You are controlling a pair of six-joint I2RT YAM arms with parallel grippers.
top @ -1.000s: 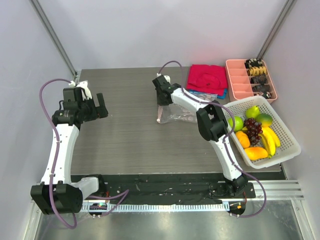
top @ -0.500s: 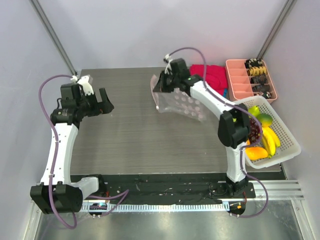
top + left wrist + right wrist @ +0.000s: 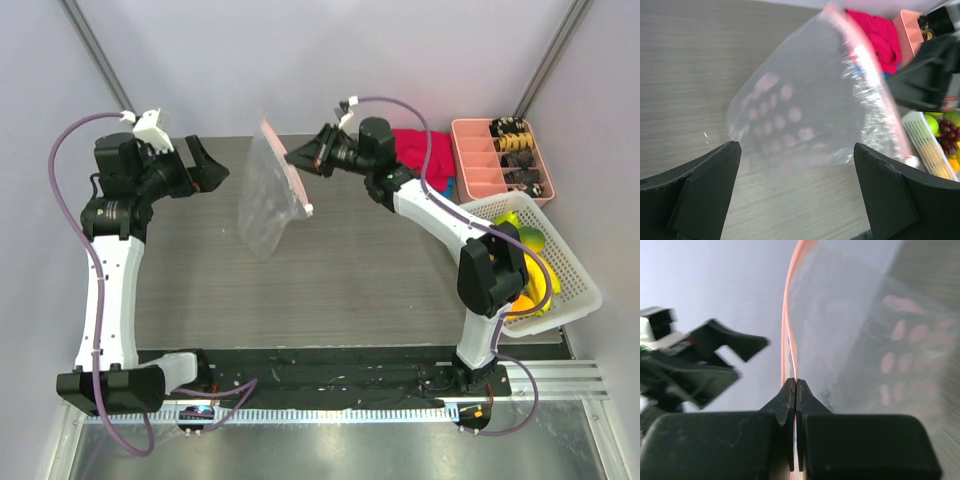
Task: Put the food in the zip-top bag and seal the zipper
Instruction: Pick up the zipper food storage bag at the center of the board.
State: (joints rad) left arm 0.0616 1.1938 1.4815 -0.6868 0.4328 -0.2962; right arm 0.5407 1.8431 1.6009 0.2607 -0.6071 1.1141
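Note:
The clear zip-top bag (image 3: 265, 205) hangs in the air above the table's back middle. My right gripper (image 3: 293, 156) is shut on its pale pink zipper (image 3: 284, 166). In the right wrist view the right gripper (image 3: 795, 382) pinches the zipper (image 3: 787, 325), with the bag (image 3: 855, 340) to its right. My left gripper (image 3: 213, 170) stands open just left of the bag, apart from it. From the left wrist, the left gripper (image 3: 797, 150) faces the bag (image 3: 805, 115) and zipper (image 3: 875, 85). The food (image 3: 530, 240) lies in the white basket, partly hidden by my right arm.
The white mesh basket (image 3: 578, 295) sits at the table's right edge. A pink divided tray (image 3: 480, 160) with dark items stands at the back right, beside a red cloth (image 3: 425, 150). Metal frame posts rise at both back corners.
My right gripper has lifted the bag off the table and swung it left and up. The left arm has risen and turned its open gripper toward the bag.

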